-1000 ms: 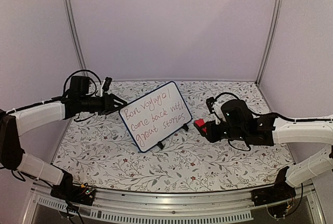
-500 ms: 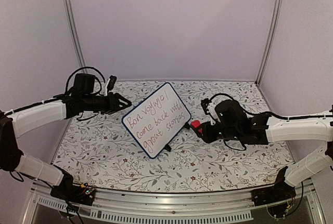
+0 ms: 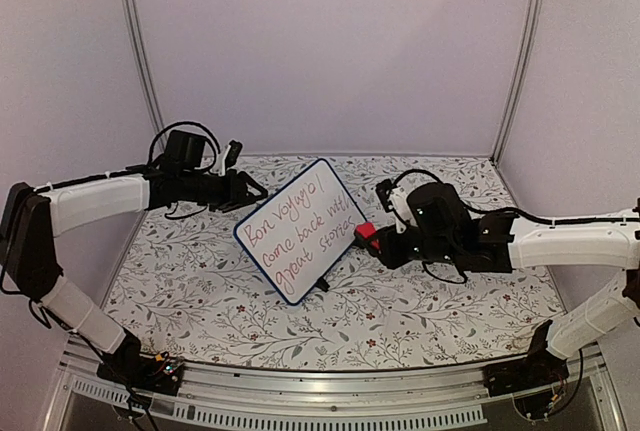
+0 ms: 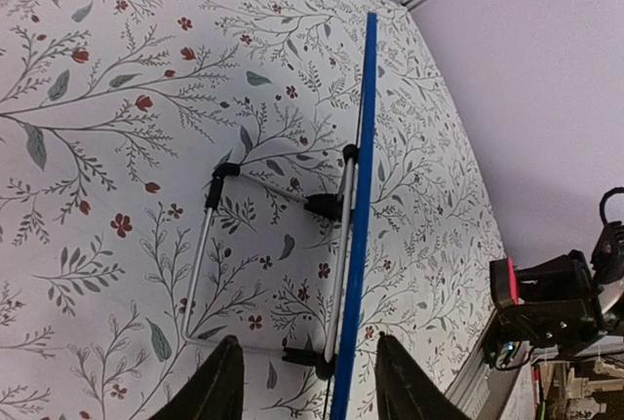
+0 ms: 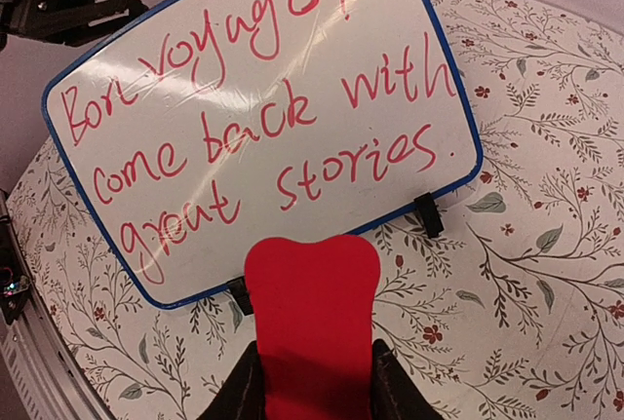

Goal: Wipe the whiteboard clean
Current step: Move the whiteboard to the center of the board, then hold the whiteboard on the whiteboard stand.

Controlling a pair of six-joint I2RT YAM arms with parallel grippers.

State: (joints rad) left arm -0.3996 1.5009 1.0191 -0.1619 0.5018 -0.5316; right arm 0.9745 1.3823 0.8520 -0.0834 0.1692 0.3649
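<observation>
The right fingers (image 5: 241,393) clamp the eraser (image 5: 312,318) facing the board (image 5: 263,118); left fingers (image 4: 219,389), apart, straddle its edge, likely for bracing

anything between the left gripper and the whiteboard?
Nothing. In the left wrist view the whiteboard runs edge-on straight in between the open fingers of the left gripper, with its own wire stand and the floral tabletop beside it.

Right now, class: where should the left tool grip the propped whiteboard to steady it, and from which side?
I'd pinch the thin blue rim of the whiteboard on the side edge facing the left tool, coming in edge-on from that side. Propped on its wire stand, it presents a narrow strip that fits between the open fingers, leaving the written face free for the right tool's red eraser.
</observation>
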